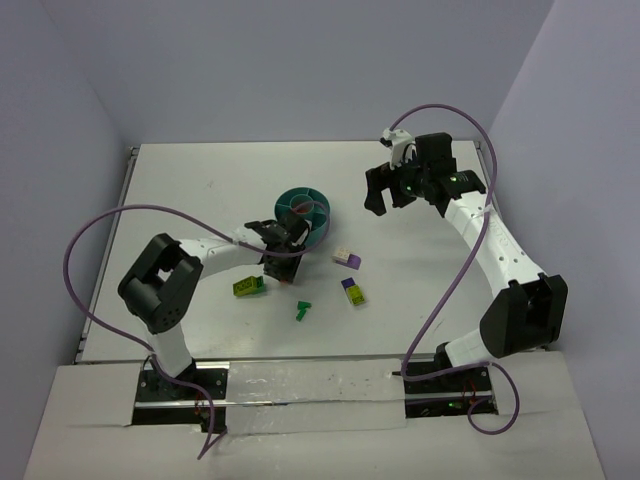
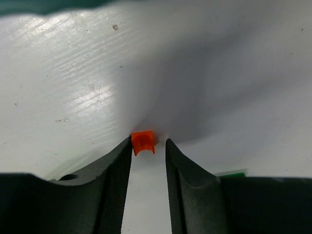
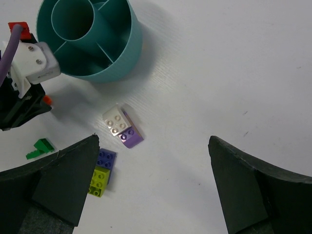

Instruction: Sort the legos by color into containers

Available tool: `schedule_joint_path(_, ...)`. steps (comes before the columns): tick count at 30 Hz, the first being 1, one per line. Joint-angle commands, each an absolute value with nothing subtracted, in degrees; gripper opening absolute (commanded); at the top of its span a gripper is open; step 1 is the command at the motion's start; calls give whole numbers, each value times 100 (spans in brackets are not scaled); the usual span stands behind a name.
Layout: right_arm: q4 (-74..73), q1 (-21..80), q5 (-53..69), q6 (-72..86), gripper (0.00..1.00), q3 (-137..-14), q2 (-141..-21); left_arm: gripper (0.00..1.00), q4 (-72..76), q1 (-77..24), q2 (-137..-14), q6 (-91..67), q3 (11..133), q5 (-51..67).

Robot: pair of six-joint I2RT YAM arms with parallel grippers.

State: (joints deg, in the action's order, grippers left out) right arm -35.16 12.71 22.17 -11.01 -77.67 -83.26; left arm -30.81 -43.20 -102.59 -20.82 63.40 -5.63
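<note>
A tiny orange-red brick [image 2: 143, 142] lies on the table between my left gripper's [image 2: 148, 144] fingertips, touching the left finger [image 2: 114, 175] with a gap to the right one. It also shows in the right wrist view [image 3: 47, 100]. The left gripper [image 1: 284, 265] is open, low, just in front of the teal divided bowl [image 1: 324, 218]. My right gripper [image 1: 398, 190] is open and empty, high above the table right of the bowl [image 3: 124, 56]. On the table lie a lime-green brick [image 1: 246, 287], a dark green brick [image 1: 303, 309], a purple-and-white brick [image 1: 347, 258] and a purple-and-yellow brick [image 1: 353, 292].
The right wrist view shows the purple-and-white brick [image 3: 122, 127], the purple-and-yellow brick [image 3: 101, 170] and the dark green brick [image 3: 40, 147] below the bowl. Purple cables loop from both arms. Walls enclose the table at the back and sides.
</note>
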Motion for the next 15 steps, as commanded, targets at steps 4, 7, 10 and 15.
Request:
schedule_joint_path(4, -3388, 1239, 2305, -1175, 100, -7806, -8081, 33, -2893, -4351, -10395, -2085, 6486, -655)
schedule_joint_path(7, -3416, 1239, 2303, -1186, 100, -7843, -8103, 29, -2909, -4342, -10340, -2028, 6451, -592)
schedule_joint_path(10, -3436, 1239, 2332, -1199, 100, -7866, -8097, 17, -2912, -4345, -10139, -1877, 6351, -538)
schedule_joint_path(15, -3427, 1239, 2410, -1159, 100, -7866, -8086, 0, -2974, -4351, -9583, -1548, 6262, -438)
